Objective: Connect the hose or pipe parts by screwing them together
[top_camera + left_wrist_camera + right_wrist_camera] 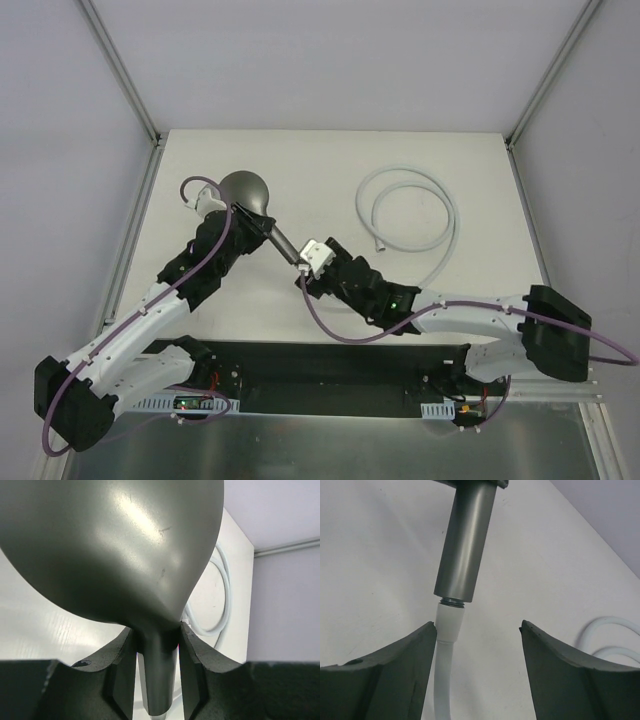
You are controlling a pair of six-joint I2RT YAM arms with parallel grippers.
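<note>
The dark grey shower head (245, 190) is held up over the table's back left, its straight handle (282, 240) pointing down-right. My left gripper (237, 215) is shut on the neck just below the round head (110, 545), one pad on each side. The hose's white end fitting (449, 622) sits on the handle's (465, 545) end with a ring of thread showing between them. My right gripper (477, 625) stands open around that fitting, which is close against the left finger (395, 675). The rest of the pale hose (405, 215) lies coiled at the back right.
The hose's loose end (381, 245) lies at the coil's front left edge. Purple cables (335, 330) trail from both arms. A black base plate (330, 365) runs along the near edge. Metal frame posts (130, 85) stand at the table's back corners.
</note>
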